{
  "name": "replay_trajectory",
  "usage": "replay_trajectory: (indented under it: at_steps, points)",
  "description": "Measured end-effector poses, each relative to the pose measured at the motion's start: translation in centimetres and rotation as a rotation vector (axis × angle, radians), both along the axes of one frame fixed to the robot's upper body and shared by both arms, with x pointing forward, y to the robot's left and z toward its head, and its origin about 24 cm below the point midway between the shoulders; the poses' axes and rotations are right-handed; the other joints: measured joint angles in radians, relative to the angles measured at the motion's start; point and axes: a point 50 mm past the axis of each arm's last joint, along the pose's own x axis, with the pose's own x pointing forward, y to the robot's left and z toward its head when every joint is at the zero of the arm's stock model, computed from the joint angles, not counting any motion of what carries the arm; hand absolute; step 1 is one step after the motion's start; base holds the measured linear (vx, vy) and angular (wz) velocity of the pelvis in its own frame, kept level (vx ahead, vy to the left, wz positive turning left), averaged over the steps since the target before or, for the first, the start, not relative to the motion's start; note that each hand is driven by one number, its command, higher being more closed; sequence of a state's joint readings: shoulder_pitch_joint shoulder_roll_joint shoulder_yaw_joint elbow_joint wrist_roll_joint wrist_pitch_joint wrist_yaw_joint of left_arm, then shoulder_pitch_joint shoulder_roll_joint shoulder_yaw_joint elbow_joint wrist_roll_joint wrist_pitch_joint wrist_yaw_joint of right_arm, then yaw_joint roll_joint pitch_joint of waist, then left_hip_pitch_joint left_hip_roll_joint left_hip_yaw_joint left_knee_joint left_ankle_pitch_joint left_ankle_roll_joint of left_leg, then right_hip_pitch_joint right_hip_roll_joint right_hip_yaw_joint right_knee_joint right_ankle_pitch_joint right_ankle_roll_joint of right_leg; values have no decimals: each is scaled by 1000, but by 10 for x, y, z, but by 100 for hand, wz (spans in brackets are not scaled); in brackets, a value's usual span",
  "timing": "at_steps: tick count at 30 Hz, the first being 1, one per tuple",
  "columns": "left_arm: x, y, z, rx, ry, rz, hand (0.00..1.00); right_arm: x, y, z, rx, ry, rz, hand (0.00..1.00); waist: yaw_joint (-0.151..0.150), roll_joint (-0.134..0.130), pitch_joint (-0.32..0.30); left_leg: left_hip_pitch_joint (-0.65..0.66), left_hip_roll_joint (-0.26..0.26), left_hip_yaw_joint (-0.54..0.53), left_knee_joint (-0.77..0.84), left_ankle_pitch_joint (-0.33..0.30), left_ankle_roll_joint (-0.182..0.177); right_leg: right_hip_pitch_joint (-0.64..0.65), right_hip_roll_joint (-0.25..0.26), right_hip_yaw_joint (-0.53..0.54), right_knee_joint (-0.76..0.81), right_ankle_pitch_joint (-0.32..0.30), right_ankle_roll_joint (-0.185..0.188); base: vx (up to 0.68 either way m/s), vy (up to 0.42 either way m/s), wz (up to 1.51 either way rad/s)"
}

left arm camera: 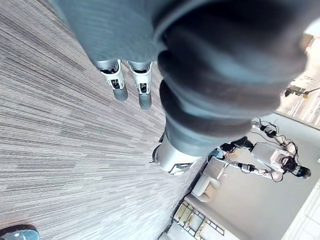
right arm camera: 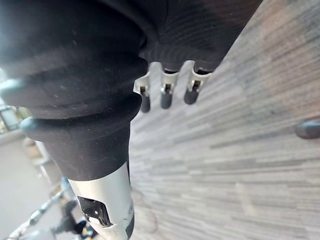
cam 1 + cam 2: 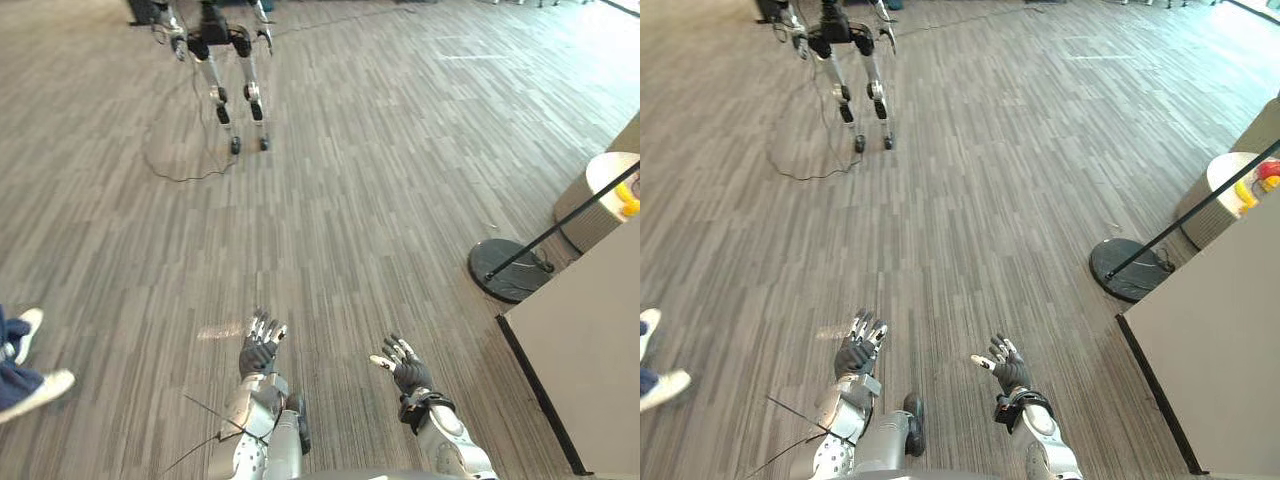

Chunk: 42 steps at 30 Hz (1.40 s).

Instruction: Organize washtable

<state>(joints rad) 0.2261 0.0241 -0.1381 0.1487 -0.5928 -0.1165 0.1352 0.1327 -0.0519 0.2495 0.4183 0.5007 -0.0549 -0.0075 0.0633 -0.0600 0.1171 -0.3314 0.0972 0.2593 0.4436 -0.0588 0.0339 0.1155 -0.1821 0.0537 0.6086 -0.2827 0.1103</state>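
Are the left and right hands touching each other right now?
Apart. The left eye view shows bare floor between the left hand and the right hand.

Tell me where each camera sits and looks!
Left eye: on the head, looking down at the floor; left hand and right hand open.
Right eye: beside it, same scene; both share another robot.
Left wrist: on left arm, looking past its fingers at floor.
Right wrist: on right arm, past its fingers at floor.

matt wood-look plank floor [image 3: 380, 180], glossy black round base [image 3: 507, 269]
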Motion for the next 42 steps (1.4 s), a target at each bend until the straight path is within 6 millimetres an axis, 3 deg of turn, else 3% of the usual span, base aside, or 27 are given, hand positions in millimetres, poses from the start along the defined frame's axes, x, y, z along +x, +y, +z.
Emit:
replay_trajectory:
  at_steps: [2, 3, 5, 6, 9, 10, 11, 12, 13, 14, 15, 17, 18, 19, 20, 22, 24, 25, 27, 28, 29, 30, 31, 32, 34, 38, 42]
  points:
    - [3, 2, 2, 15, -8, -12, 0, -2, 6, -1, 26, 7, -5, 0, -22, -5, -2, 77, -31, 0, 8, -77, 34, -87, -25, 6, 264, 192, 8, 601, 316, 15]
    - [4, 3, 2, 18, -12, -8, 0, -2, 10, -1, 34, 7, 1, 0, -23, -4, 0, 107, -35, 0, -6, -92, 35, -124, -27, 0, 335, 188, 1, 573, 278, -3]
    - [1, 4, -2, 0, 18, 13, 0, -4, 26, 1, 53, -2, 74, 0, -30, 21, 16, 275, -46, 0, -123, -117, 43, -237, -28, -84, 472, 127, -90, 427, 179, -16]
    - [0, 3, -2, -3, 18, 12, 0, -6, 29, 0, 55, 4, 85, 0, -36, 21, 16, 316, -46, 0, -155, -117, 43, -260, -27, -118, 473, 117, -102, 412, 118, 10]
    - [2, 0, -1, -8, 5, -2, 0, -15, 34, -3, 75, 22, 110, 0, -77, 17, 23, 437, -52, -20, -254, -135, 33, -389, 22, -214, 297, 67, -88, 369, 25, 26]
    - [1, -4, -3, -6, 13, -29, 0, -17, 32, -4, 73, 28, 104, 0, -93, 14, 24, 466, -52, -32, -265, -156, 26, -421, 64, -215, 125, 76, -78, 422, -42, 39]
    - [-1, -10, -6, -10, 30, -54, 0, -19, 29, -6, 79, 40, 90, 0, -108, 14, 24, 493, -53, -45, -270, -178, 13, -427, 101, -204, -84, 115, -59, 446, -55, 40]
    - [-1, -11, -7, -10, 36, -60, 0, -20, 27, -7, 86, 46, 74, 0, -108, 13, 23, 505, -56, -51, -271, -184, 2, -420, 116, -195, -187, 143, -61, 499, -77, 41]
    - [-2, -16, -8, -17, 42, -79, 0, -22, 22, -9, 103, 62, 34, 0, -108, 6, 20, 530, -69, -62, -267, -214, -21, -416, 132, -190, -353, 204, -82, 679, -146, 39]
    - [-3, -17, -9, -20, 45, -89, 0, -23, 17, -10, 107, 68, 15, 0, -106, -3, 14, 558, -77, -81, -262, -250, -42, -412, 134, -183, -407, 300, -118, 718, -168, 48]
    - [-3, -20, -10, -23, 50, -100, 0, -23, 15, -10, 109, 68, 7, 0, -110, 0, 6, 571, -69, -97, -259, -261, -56, -407, 135, -191, -395, 359, -137, 648, -162, 51]
    - [-5, -23, -15, -24, 69, -122, 0, -19, 6, -9, 92, 57, -16, 0, -105, 39, -1, 552, -25, -125, -151, -264, -71, -403, 149, -230, -330, 342, -158, 516, -164, 42]
    - [-6, -23, -18, -23, 85, -125, 0, -13, 1, -6, 64, 36, -14, 0, -106, 56, 1, 470, 9, -142, 58, -231, -124, -366, 165, -247, -336, 312, -166, 702, -282, 25]
    - [-6, -23, -19, -31, 89, -108, 0, -6, -2, -2, 8, 10, 8, 0, -96, 77, 6, 384, 46, -173, 273, -148, -157, -308, 199, -248, -368, 297, -186, 785, -316, -1]
    - [-5, -19, -20, -31, 95, -87, 0, -3, -2, 0, -20, -2, 18, 0, -80, 86, 6, 329, 76, -201, 421, -113, -163, -255, 224, -241, -399, 291, -196, 557, -182, -36]
    - [-4, -19, -20, -33, 98, -74, 0, 7, -2, 5, -43, -36, 12, 0, -70, 77, 13, 267, 118, -196, 573, -121, -150, -152, 251, -215, -462, 284, -206, 499, -132, -47]
    - [-4, -19, -20, -22, 97, -78, 0, 11, -4, 9, -45, -57, -3, 0, -69, 57, 21, 244, 168, -142, 519, -142, -115, -71, 248, -196, -513, 284, -207, 426, -101, -38]
    - [-5, -22, -20, -29, 97, -78, 0, 11, -7, 9, -52, -55, -23, 0, -63, 52, 20, 239, 189, -101, 353, -148, -105, -36, 240, -183, -542, 284, -207, 331, -11, -45]
    - [-3, -24, -19, -30, 91, -70, 0, 12, -12, 8, -58, -54, -46, 0, -59, 55, 19, 239, 173, -89, 142, -144, -112, -27, 226, -173, -561, 283, -206, 270, 55, -48]
    - [-3, -24, -19, -30, 90, -60, 0, 9, -17, 6, -60, -42, -69, 0, -55, 63, 18, 241, 151, -95, -17, -121, -134, -25, 218, -160, -570, 274, -189, 199, 129, -33]
    - [-4, -26, -19, -33, 92, -56, 0, 2, -25, 2, -62, -20, -98, 0, -60, 84, 15, 242, 131, -116, -150, -22, -151, -16, 219, -160, -572, 257, -161, 190, 151, -18]
    - [-5, -27, -20, -40, 93, -55, 0, -3, -31, 0, -68, -6, -116, 0, -64, 104, 13, 240, 129, -131, -195, 60, -149, -10, 227, -163, -572, 249, -149, 187, 201, 14]
    - [-9, -26, -22, -37, 109, -49, 0, -13, -36, -7, -62, 36, -143, 0, -73, 100, 7, 267, 115, -131, -229, 33, -150, 4, 213, -168, -573, 237, -131, 185, 214, 22]
    - [-13, -20, -25, -13, 119, -51, 0, -20, -32, -10, -38, 54, -154, 0, -76, 78, -6, 307, 84, -117, -311, 59, -136, 3, 182, -168, -568, 225, -113, 176, 199, 20]
    - [-20, -12, -29, 25, 141, -53, 0, -26, -33, -12, -13, 63, -179, 0, -78, 67, -15, 354, 42, -107, -418, 98, -116, 0, 148, -167, -564, 212, -92, 124, 134, 14]
    - [-34, -2, -36, 80, 182, -46, 0, -30, -28, -15, 31, 85, -207, 0, -72, 70, -20, 389, -6, -102, -524, 132, -92, -18, 109, -169, -559, 200, -63, 56, 119, 8]
    - [-39, 1, -39, 112, 207, -61, 0, -33, -24, -21, 37, 115, -206, 0, -69, 65, -23, 393, -16, -89, -537, 134, -89, -29, 100, -162, -560, 198, -55, 25, 38, -8]
